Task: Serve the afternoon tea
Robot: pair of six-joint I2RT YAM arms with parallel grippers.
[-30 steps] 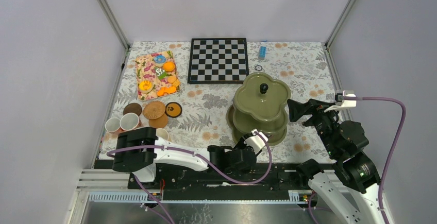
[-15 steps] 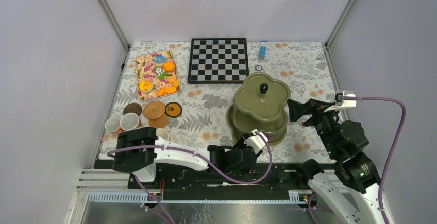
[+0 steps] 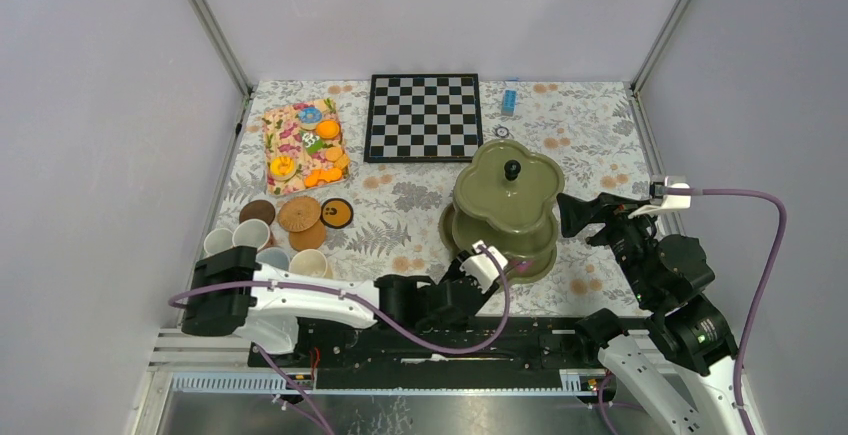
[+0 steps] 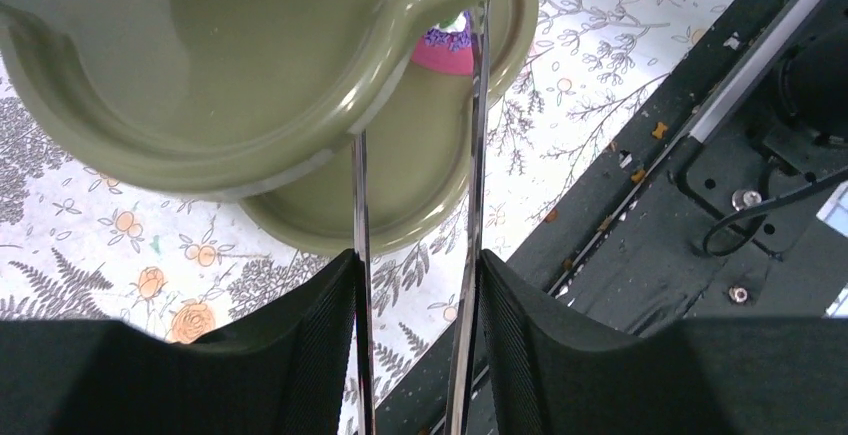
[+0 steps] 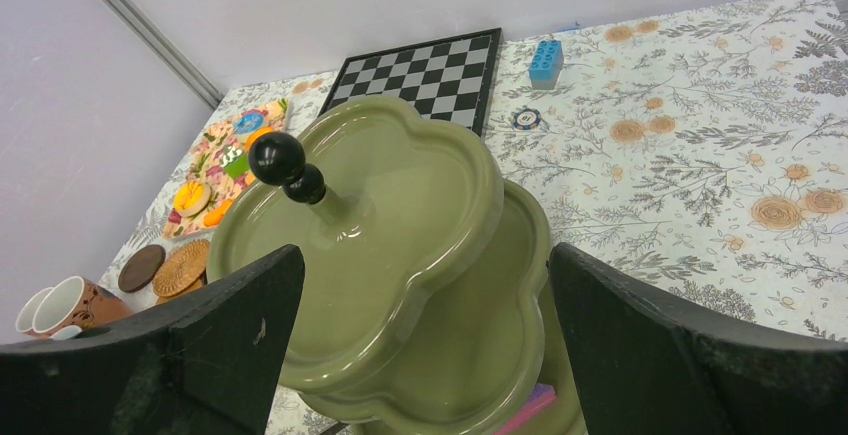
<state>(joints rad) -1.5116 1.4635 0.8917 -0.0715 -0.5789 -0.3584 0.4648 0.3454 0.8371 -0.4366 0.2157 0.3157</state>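
Flanking glossy olive-green three-tier stand point(image 5: 400, 185), right gripper point(image 5: 422, 255) spread | left gripper point(image 4: 415, 260) seemingly pinching metal tongs point(image 4: 478, 135) | rigid, slick: grasp black knob point(image 5: 276, 157).

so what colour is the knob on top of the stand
Black; the knob atop the olive-green stand shows best in the right wrist view.

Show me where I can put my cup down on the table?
Bare cloth lies between the coasters and the green stand, on the near side of the chessboard. More lies in the far right corner, past the blue block. The near left corner is crowded with mugs.
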